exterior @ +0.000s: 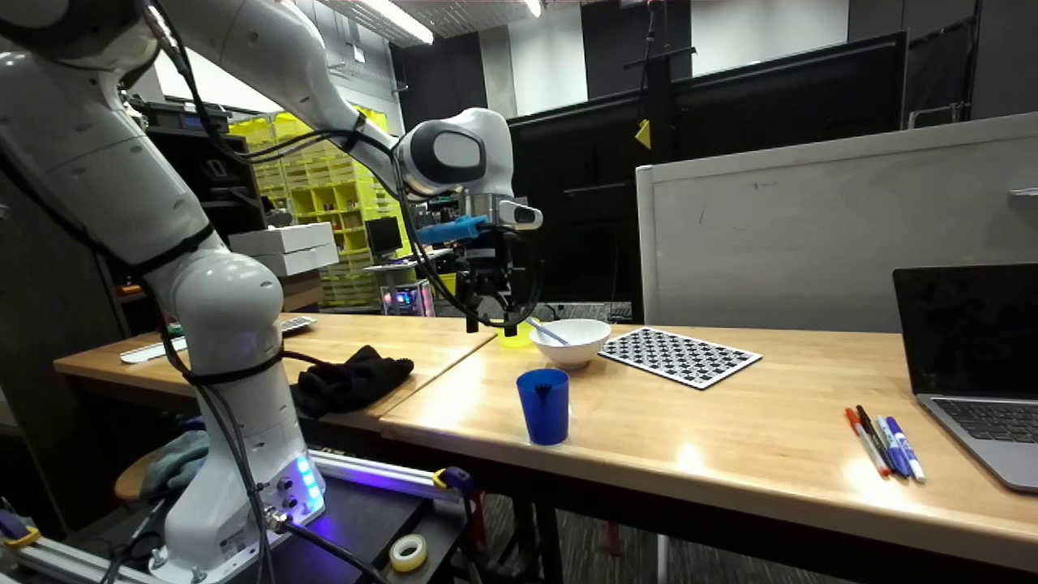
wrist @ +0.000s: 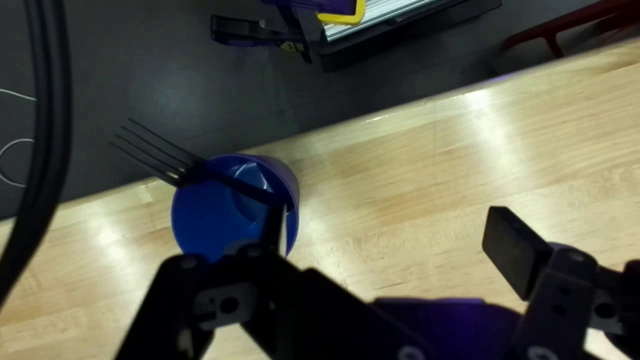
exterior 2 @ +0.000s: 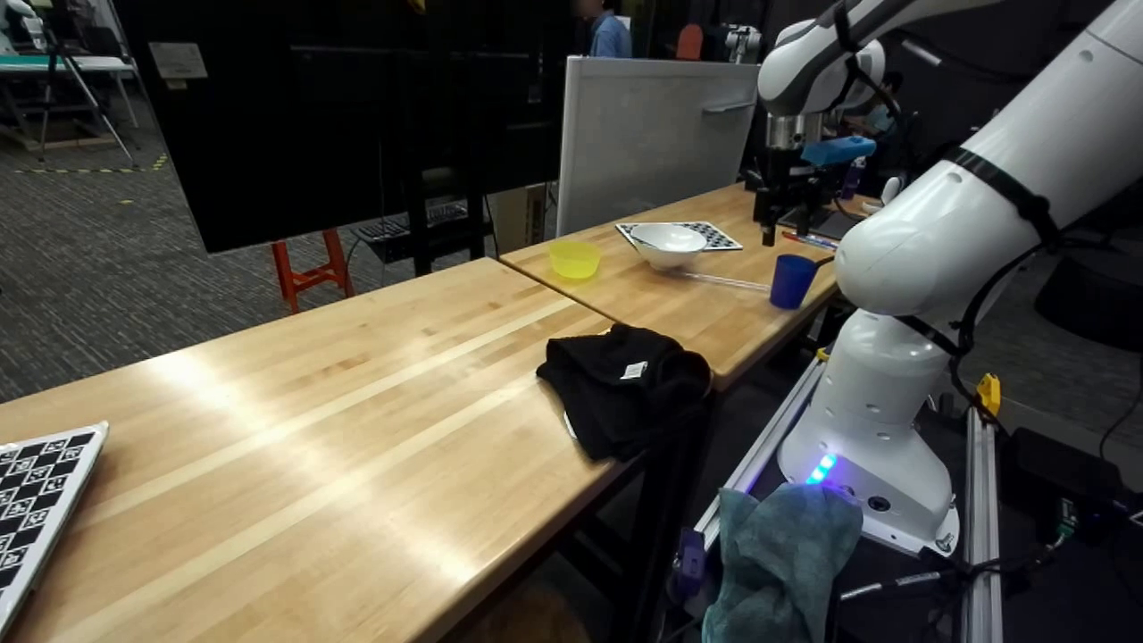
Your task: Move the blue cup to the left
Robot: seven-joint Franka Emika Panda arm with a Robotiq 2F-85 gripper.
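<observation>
"See how that arm point(exterior: 231, 296) stands?"
"Bent over, its forearm point(exterior: 284, 65) sloping down, the end effector point(exterior: 491, 328) pointing downward."
"And the fingers point(wrist: 517, 255)?"
"Spread well apart. And lights point(exterior: 308, 484) glow blue on its base point(exterior: 203, 507)."

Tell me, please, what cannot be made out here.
Wrist view: part of the blue cup, covered by the hand.
In an exterior view: part of the fork, hidden by the blue cup.
In an exterior view: the laptop, cut off by the right edge.
In an exterior view: any print on the white tag of the black cloth, too small to read.
</observation>
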